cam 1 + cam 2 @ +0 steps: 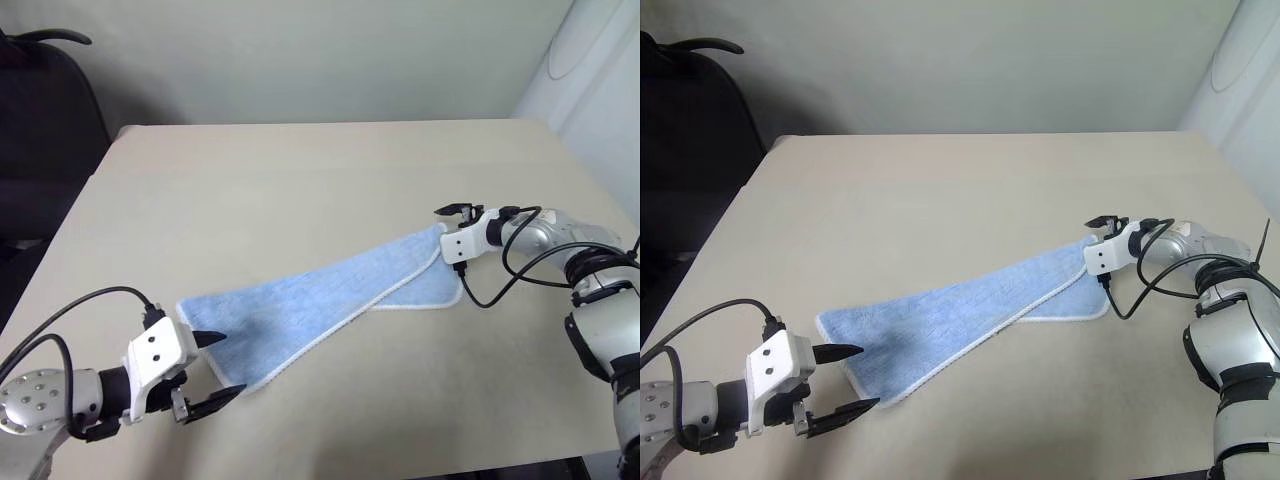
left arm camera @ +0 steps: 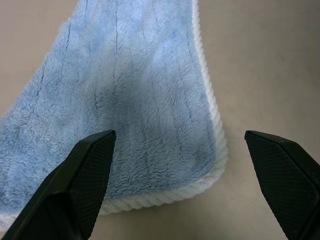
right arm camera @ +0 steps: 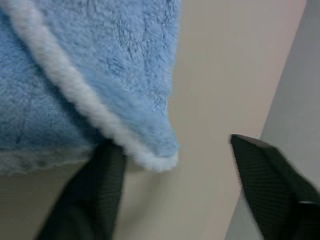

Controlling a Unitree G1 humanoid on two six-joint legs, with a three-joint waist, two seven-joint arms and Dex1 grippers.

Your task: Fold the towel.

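Observation:
The light-blue towel (image 1: 320, 295) with white edging lies on the beige table (image 1: 250, 180) as a long slanted strip, its upper layer folded over a lower one at the right end. My left gripper (image 1: 222, 365) is open at the strip's near left end, its fingers apart over the rounded corner (image 2: 210, 165). My right gripper (image 1: 452, 218) is open at the far right end. In the right wrist view the towel's pointed corner (image 3: 160, 150) sits between its fingers, against one fingertip (image 3: 107, 165).
A black chair (image 1: 40, 120) stands beyond the table's left edge. The table's right edge (image 1: 590, 170) runs close behind my right arm, with a pale wall beyond. Bare tabletop stretches behind the towel and in front of it.

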